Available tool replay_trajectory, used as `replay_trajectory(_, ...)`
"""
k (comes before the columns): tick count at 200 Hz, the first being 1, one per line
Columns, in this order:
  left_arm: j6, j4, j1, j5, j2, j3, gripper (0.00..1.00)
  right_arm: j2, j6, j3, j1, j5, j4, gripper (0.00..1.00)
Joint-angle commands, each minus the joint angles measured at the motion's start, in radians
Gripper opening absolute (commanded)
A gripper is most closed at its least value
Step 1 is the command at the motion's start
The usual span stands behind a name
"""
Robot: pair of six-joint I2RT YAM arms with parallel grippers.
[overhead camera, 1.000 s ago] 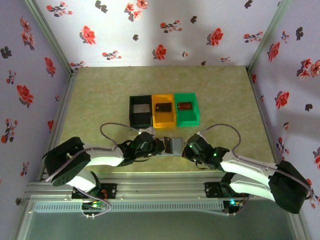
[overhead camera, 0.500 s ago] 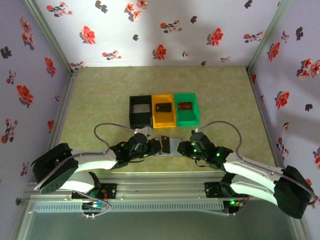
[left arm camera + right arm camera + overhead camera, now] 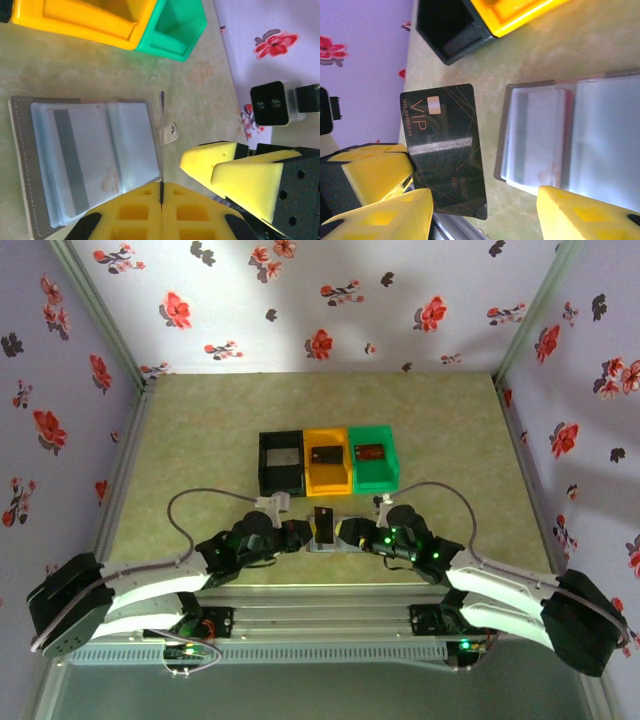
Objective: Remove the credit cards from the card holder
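Left gripper (image 3: 161,207) is clamped on the dark VIP card (image 3: 445,150), clear of the card holder (image 3: 555,135), which lies open on the table between the arms. Best to carry it level to a bin, without snagging the sleeves. Right gripper (image 3: 487,200) hangs wide beside the holder. 1 striped grey card (image 3: 82,160) sits in a sleeve, and the black bin (image 3: 264,465), orange bin (image 3: 310,476) and green bin (image 3: 391,466) each hold 1 card.

Black card (image 3: 445,150) with gold VIP lettering, grey card holder (image 3: 20,150) with clear sleeves, black bin (image 3: 281,486), orange bin (image 3: 327,486), green bin (image 3: 373,480), lilac walls (image 3: 300,340) with red flowers, mottled olive table (image 3: 200,430)
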Motion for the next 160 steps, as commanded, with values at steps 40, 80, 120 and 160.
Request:
replay_trajectory(40,0.005,0.127,0.003,0.047,0.001,-0.029,0.00,0.095,0.004,-0.044,-0.008,-0.108,0.287,0.58)
replay_trajectory(80,-0.007,0.157,-0.003,0.047,0.010,-0.027,0.00,0.151,0.014,-0.042,-0.006,-0.134,0.348,0.56)
replay_trajectory(120,-0.018,0.187,-0.010,0.047,0.026,-0.032,0.00,0.141,0.016,-0.044,-0.004,-0.146,0.391,0.46)
replay_trajectory(160,-0.030,0.220,-0.014,0.047,0.050,-0.031,0.00,0.110,0.009,-0.050,-0.001,-0.147,0.399,0.35)
